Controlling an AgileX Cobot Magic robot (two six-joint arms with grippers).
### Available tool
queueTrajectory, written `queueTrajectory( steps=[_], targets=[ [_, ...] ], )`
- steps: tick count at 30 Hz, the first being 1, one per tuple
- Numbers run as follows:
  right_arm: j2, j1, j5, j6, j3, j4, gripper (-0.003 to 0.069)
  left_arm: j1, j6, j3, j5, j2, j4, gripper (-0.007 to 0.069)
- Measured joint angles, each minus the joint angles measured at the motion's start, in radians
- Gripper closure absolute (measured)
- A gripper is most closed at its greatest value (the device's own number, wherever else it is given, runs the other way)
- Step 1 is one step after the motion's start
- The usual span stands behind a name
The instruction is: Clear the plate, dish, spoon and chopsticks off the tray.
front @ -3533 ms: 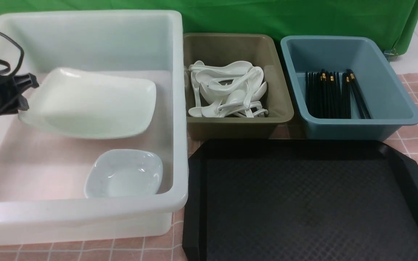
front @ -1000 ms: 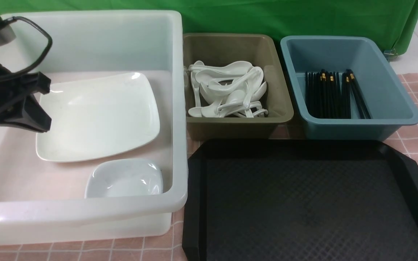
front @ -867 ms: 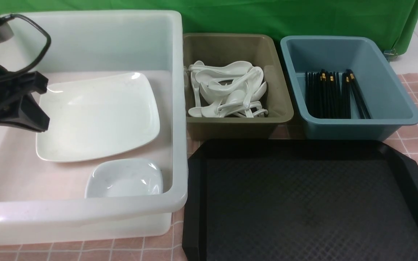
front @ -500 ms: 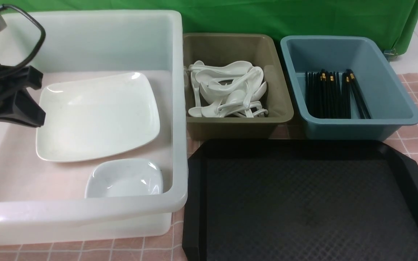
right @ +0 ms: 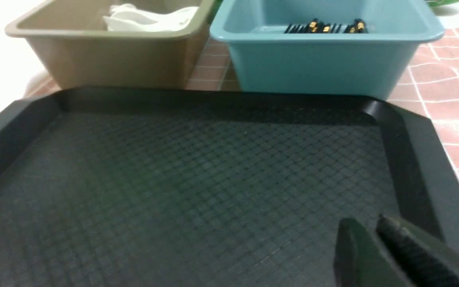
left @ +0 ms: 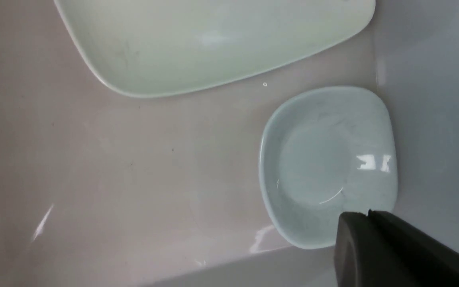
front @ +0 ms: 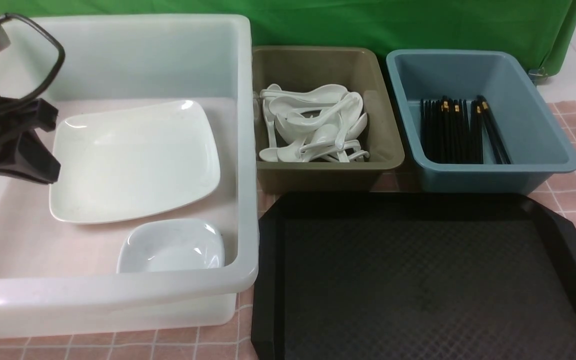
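Lowered, glossy square plate point(front: 135, 160) lies seemingly flat.

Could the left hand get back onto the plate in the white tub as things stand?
Probably yes. The left hand hangs shut inside the white tub, beside the plate, which lies flat with nothing on it. The dish sits apart, out of the way.

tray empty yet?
Empty: the tray shows only bare patterned floor in the front and right wrist views; its near edge is out of frame.
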Motion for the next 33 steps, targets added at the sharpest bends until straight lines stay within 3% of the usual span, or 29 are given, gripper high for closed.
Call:
queueTrajectory(
  steps=[8, 13, 21, 26, 30, 33],
  targets=[
    [0.0, -0.001, -0.006, 0.0, 0.001, 0.001, 0.0522, 0.0, 0.008, 0.02, 0.02, -0.114, 0.022, 0.0627],
    [0.0, -0.001, -0.006, 0.0, 0.001, 0.001, 0.0511, 0.0, 0.044, 0.107, -0.057, -0.331, 0.02, 0.0627],
    [0.0, -0.001, -0.006, 0.0, 0.001, 0.001, 0.0498, 0.0, 0.168, 0.397, -0.333, -0.783, -0.116, 0.0627],
    [0.0, -0.001, -0.006, 0.0, 0.001, 0.001, 0.0485, 0.0, 0.167, 0.652, -0.548, -1.132, -0.298, 0.0627],
    [0.0, -0.001, -0.006, 0.0, 0.001, 0.001, 0.0474, 0.0, 0.166, 0.751, -0.553, -1.294, -0.348, 0.0627],
    [0.0, -0.001, -0.006, 0.0, 0.001, 0.001, 0.0466, 0.0, 0.175, 0.792, -0.53, -1.36, -0.309, 0.0627]
  ],
)
